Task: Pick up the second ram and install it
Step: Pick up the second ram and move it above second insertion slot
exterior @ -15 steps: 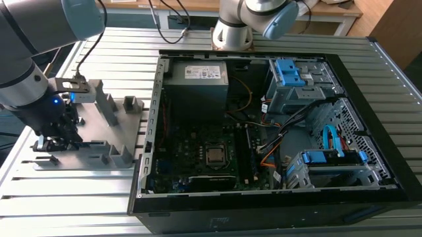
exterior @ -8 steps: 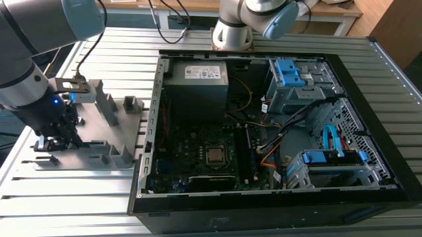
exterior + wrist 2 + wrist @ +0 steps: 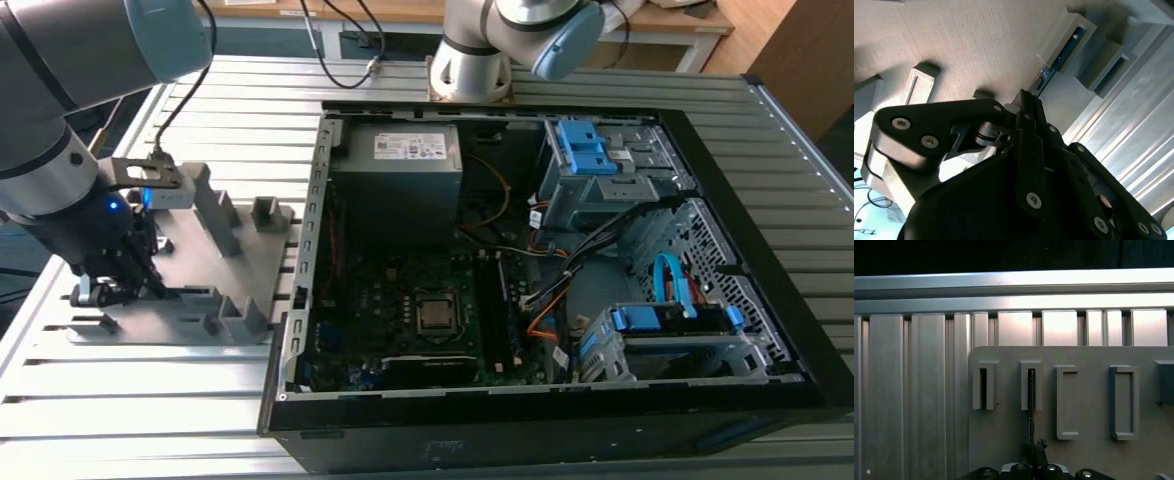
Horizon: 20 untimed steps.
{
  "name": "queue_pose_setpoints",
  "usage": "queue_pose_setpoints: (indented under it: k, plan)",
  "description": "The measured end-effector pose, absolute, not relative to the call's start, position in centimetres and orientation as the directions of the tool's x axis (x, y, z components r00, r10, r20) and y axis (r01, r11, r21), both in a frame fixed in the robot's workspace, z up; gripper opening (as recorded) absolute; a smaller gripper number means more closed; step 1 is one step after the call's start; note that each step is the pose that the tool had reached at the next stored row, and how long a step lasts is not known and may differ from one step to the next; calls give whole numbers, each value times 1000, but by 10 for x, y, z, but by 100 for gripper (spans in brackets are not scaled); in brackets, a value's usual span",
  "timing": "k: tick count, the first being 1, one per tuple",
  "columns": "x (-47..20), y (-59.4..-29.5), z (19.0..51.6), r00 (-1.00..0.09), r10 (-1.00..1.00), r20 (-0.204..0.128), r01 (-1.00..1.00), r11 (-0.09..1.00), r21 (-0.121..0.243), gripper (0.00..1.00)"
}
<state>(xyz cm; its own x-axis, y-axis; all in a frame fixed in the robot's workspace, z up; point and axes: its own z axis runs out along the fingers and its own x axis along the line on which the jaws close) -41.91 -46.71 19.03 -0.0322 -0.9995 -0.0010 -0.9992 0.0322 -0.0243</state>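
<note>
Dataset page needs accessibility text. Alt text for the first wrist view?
The gripper is closed on the near end of the second ram, a thin dark stick seen edge-on, with its far end in a slotted grey block on the fixture plate. More grey blocks sit alongside on the plate, and a ribbed metal table lies beyond.

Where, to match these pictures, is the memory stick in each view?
Exterior view: hidden by the hand on the grey holder, exterior view's left.
First wrist view: memory stick edge-on, from holder slot to hand.
Second wrist view: blue strip in that slot, reaching the hand.
Shared landmark: the grey holder.
</note>
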Motion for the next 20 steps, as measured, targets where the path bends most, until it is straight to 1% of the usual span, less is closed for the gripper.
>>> queue_pose_setpoints:
  k: [20]
  plan:
    - [-419, -467, 193, -32, -999, -1, -999, 32, -25, 14]
